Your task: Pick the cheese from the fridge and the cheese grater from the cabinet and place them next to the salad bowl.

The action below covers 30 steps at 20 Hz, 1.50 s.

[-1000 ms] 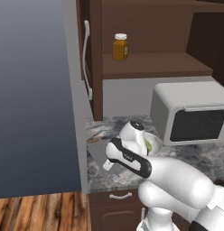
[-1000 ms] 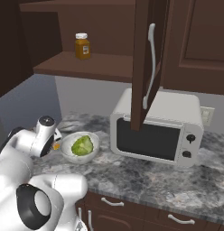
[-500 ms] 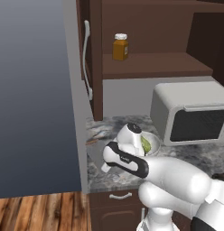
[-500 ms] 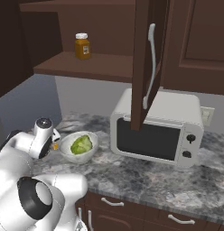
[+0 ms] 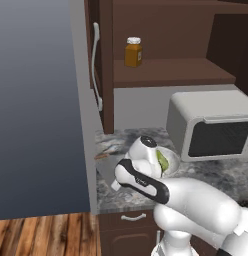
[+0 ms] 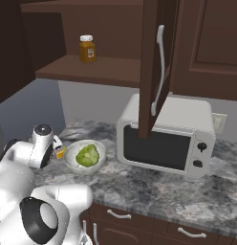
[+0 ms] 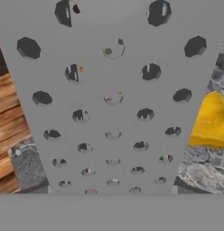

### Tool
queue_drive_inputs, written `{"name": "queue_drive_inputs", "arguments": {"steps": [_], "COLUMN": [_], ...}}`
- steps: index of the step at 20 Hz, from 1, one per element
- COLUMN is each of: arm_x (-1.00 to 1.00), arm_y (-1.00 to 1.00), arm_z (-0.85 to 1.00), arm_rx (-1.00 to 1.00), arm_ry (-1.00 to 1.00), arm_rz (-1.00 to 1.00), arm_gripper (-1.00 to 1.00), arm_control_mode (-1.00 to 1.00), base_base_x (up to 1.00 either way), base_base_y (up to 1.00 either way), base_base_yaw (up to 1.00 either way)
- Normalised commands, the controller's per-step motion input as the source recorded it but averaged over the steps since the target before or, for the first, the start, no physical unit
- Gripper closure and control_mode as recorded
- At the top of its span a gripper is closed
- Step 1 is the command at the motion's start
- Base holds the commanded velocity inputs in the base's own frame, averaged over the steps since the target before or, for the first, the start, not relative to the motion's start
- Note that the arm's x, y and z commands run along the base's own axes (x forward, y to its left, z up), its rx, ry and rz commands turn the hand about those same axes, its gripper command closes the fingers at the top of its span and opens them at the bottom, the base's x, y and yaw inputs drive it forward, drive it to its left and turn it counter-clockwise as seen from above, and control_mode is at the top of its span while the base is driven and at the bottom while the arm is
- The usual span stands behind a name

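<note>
The cheese grater (image 7: 112,103), a grey metal face full of holes, sits right against the hand camera and hides the fingertips. In the left base view its grey body (image 5: 105,172) hangs tilted over the counter's left end, with my gripper (image 5: 113,177) shut on it, mostly hidden behind my forearm. The cheese (image 7: 212,122), a small yellow wedge, lies on the granite just to the grater's right. From the right base camera, the cheese (image 6: 59,152) rests beside the pale salad bowl (image 6: 75,166) with its green lettuce (image 6: 88,155).
The fridge (image 5: 41,110) rises as a grey wall at the left. The open cabinet (image 5: 166,72) above holds an amber jar (image 5: 133,51); its door (image 6: 156,67) hangs over the microwave (image 6: 163,136). Wooden floor (image 5: 41,235) lies below the counter edge.
My wrist has sunk slightly and shifted left over the counter's end beside the bowl. The grater stays in the grip; bowl, cheese and jar have not moved.
</note>
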Motion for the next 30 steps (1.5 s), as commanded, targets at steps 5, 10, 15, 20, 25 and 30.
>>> {"name": "queue_drive_inputs", "arguments": {"steps": [5, 10, 15, 20, 25, 30], "arm_x": [-0.31, -0.28, -0.21, -0.08, -0.02, 0.06], "arm_y": [0.00, 0.00, -0.02, -0.07, -0.06, -0.01], "arm_z": [-0.14, -0.20, -0.22, -0.13, -0.08, -0.18], "arm_rx": [0.03, 0.01, 0.01, 0.00, 0.00, 0.00], "arm_ry": [-0.03, -0.14, -0.11, -0.07, -0.12, -0.09], "arm_rz": [-0.20, -0.20, -0.29, -0.42, -0.47, -0.45], "arm_gripper": [1.00, 1.00, 1.00, 1.00, 1.00, 1.00], "arm_control_mode": [-1.00, -1.00, -1.00, -1.00, -1.00, -1.00], "base_base_x": [0.00, 0.00, 0.00, 0.00, 0.00, 0.00], "base_base_y": [0.00, 0.00, 0.00, 0.00, 0.00, 0.00], "base_base_yaw": [0.00, 0.00, 0.00, 0.00, 0.00, 0.00]}}
